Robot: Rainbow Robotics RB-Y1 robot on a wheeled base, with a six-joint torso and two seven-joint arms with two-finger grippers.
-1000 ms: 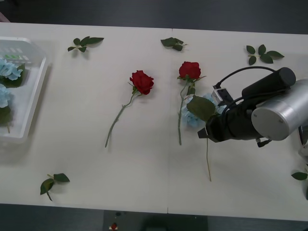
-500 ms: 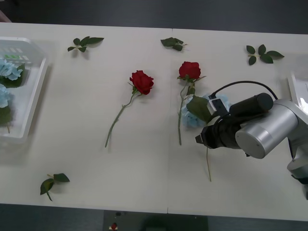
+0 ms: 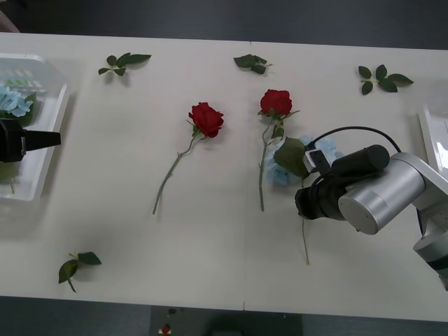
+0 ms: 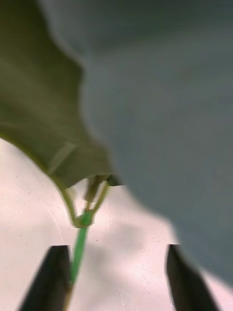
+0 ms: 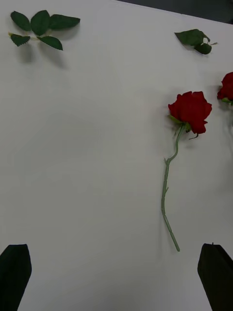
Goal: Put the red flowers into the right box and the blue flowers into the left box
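Note:
Two red flowers lie mid-table: one rose (image 3: 206, 119) (image 5: 191, 111) left of centre, another rose (image 3: 276, 102) beside it. A blue flower (image 3: 280, 171) lies just right of that second rose, its broad leaf (image 3: 290, 155) (image 4: 43, 121) on top. My right gripper (image 3: 302, 203) (image 4: 116, 282) hovers low over its thin green stem (image 4: 77, 248), open, with the stem close to one finger (image 4: 48, 277). My left gripper (image 3: 52, 138) (image 5: 116, 279) is open at the far left, over the left box (image 3: 42, 175), which holds blue flowers (image 3: 14, 101). The right box (image 3: 428, 133) shows its edge at the far right.
Loose green leaf sprigs lie along the far side (image 3: 122, 63), (image 3: 250, 63), (image 3: 381, 77), one near the front left (image 3: 77, 264) and one at the right edge (image 3: 435, 255). Open tabletop lies between the left box and the roses.
My left gripper has come into view at the far left over the left box. My right arm has shifted slightly toward the table's front, along the blue flower's stem.

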